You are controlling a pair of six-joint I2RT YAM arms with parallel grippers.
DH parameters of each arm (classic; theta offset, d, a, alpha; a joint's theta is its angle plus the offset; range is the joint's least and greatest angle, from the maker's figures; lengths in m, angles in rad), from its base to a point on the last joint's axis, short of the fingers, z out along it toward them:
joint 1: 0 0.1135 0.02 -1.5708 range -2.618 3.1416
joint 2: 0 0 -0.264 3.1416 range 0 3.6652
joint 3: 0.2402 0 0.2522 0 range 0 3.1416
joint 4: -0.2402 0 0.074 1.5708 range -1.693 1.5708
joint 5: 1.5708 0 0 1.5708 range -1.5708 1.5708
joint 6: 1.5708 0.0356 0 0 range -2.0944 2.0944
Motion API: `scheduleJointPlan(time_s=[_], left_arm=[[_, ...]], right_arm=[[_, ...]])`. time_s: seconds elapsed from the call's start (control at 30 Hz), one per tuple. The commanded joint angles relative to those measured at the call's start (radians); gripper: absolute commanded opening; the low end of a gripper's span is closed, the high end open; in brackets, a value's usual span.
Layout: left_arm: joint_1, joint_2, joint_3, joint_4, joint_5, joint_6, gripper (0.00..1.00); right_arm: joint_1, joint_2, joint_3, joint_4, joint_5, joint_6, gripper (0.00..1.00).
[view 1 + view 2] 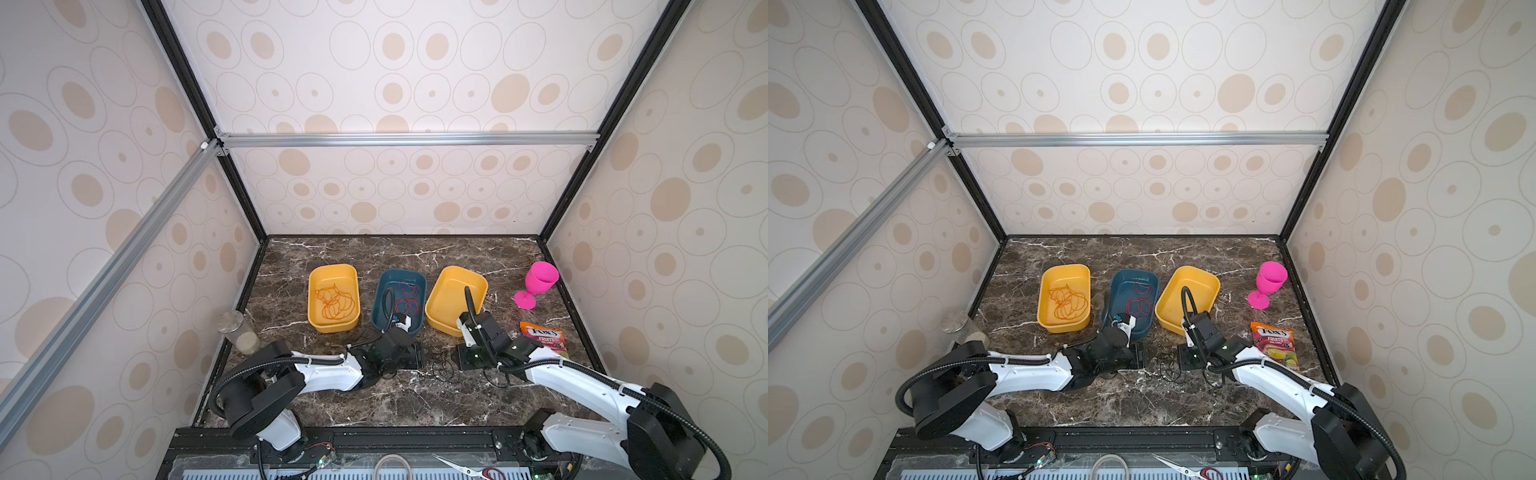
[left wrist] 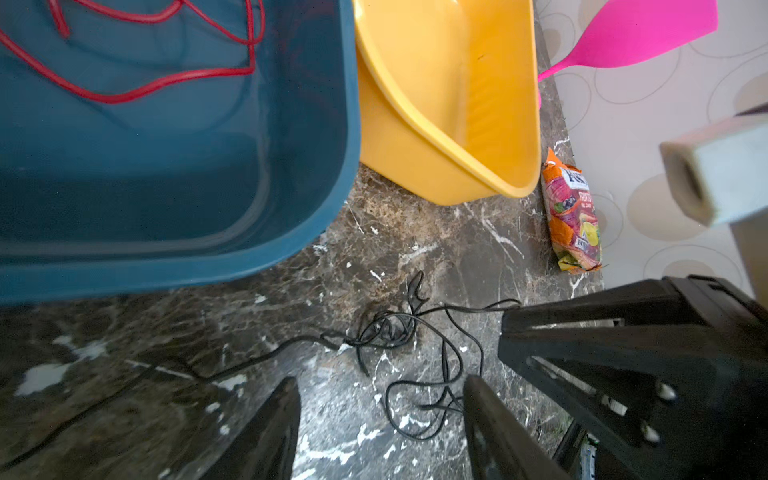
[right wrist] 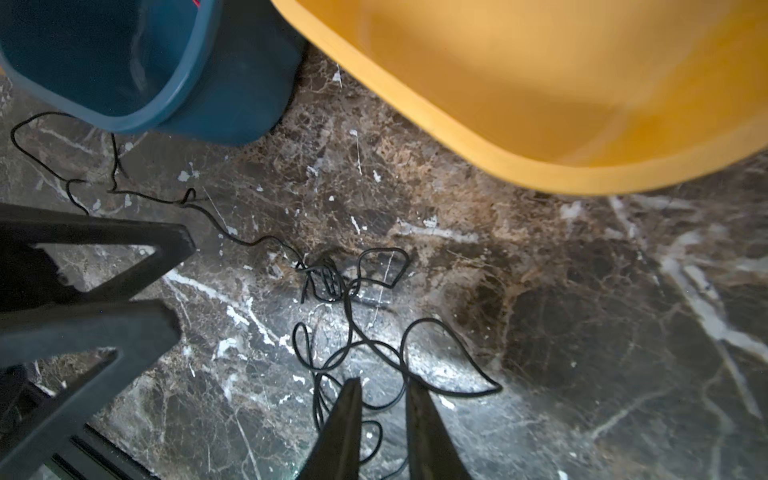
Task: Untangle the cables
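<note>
The black cable (image 3: 328, 278) lies knotted on the table (image 1: 374, 399) between the two hands, its loops right at the tips of the right hand (image 3: 384, 399). That hand's jaws stand narrowly apart, and I can't see a strand pinched. The left hand (image 2: 380, 424) gapes wide, holding nothing, the tangle just ahead of it. Beyond both hands, the orange cable (image 1: 334, 305) sits alone in a yellow tray (image 1: 332, 268) and the red cable (image 1: 407, 305) in the blue tray (image 1: 401, 271). The other yellow tray (image 1: 446, 299) is empty. I'd say two are sorted and the black knot is left.

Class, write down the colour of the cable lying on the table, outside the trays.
Black; the cable shows best in the right wrist view.
</note>
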Motion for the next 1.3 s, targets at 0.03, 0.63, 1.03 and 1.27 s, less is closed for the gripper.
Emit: scheduleJointPlan(time_s=[0.03,0.63,1.03,1.27], left_arm=[[-0.022,0.048,0.048,0.031,-0.079,-0.089,0.62],[-0.044,0.198,0.064,0.114,-0.245,-0.128,0.39],[-0.044,0.107,-0.05,0.208,-0.272,-0.099,0.0],[-0.049,0.001,-0.15,0.293,-0.26,-0.076,0.0]], right_arm=[[0.007,-0.025,-0.015,0.0,0.003,-0.014,0.23],[0.007,-0.025,-0.039,0.012,-0.004,-0.026,0.23],[0.034,0.006,-0.008,0.009,-0.02,-0.025,0.45],[0.091,0.08,0.03,0.073,-0.008,0.017,0.51]])
